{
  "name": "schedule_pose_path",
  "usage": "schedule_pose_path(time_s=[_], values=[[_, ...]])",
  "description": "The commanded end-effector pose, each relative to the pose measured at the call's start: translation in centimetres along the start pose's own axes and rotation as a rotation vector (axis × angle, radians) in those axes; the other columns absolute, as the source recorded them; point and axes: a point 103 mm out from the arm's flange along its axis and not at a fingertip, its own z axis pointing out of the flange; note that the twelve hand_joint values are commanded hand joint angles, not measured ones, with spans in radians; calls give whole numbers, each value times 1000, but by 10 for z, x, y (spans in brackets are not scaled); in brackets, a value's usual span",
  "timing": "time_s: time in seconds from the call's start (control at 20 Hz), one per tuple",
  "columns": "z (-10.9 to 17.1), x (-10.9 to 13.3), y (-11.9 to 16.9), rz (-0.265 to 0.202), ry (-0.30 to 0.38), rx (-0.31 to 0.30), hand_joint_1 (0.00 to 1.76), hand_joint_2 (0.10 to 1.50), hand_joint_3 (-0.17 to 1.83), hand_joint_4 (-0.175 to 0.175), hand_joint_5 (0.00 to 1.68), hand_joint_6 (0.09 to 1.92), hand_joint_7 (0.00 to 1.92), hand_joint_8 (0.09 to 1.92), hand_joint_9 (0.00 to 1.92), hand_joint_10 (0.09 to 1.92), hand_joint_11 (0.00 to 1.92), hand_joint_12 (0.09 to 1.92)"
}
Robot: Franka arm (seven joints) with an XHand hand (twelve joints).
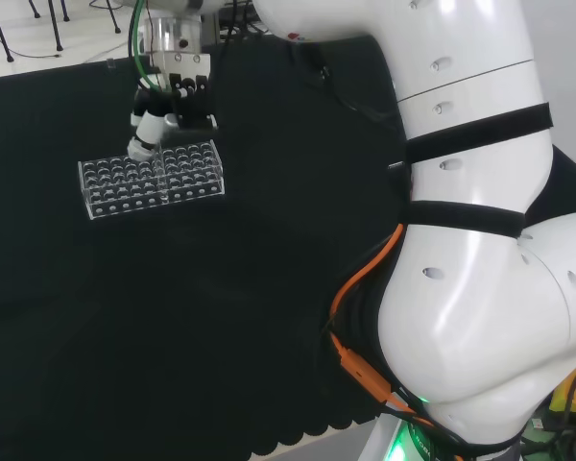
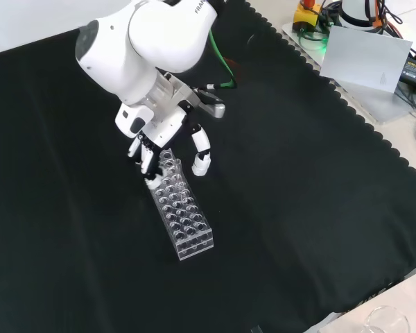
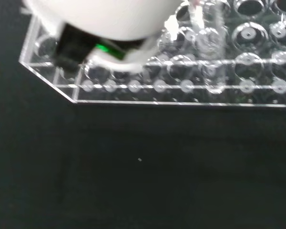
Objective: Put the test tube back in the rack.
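One clear tube (image 3: pixel 207 47) stands upright in the clear plastic rack (image 1: pixel 152 180), near its middle; our hand (image 2: pixel 152 149) sits over it, fingers spread, not gripping the tube, w/ black cloth on the tabletop (image 2: pixel 298 173).

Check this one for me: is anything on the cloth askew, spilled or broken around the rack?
Nothing stands out. The clear rack lies flat and whole on the black cloth, with no spill or shards near it. The hand is over the rack's far end in the front view, and a clear test tube stands upright among the holes.
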Motion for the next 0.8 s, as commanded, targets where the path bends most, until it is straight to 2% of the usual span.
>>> schedule_pose_path(time_s=[0.05, 0.35, 0.65, 0.8], values=[[-20, 11, -9, -73, 71, -22, 979, 475, 606, -22, 287, 646, 416, 1009, 481, 1032, 12, 1641], [-60, 14, -33, -126, 65, -98, 988, 489, 576, -17, 298, 606, 395, 1017, 470, 1037, 0, 1644], [-124, 5, -83, -176, 17, -246, 994, 498, 573, -16, 303, 597, 393, 1017, 484, 1038, 0, 1641], [-150, -2, -110, -184, 6, -305, 994, 501, 574, -19, 313, 597, 395, 1016, 493, 1033, 0, 1640]])
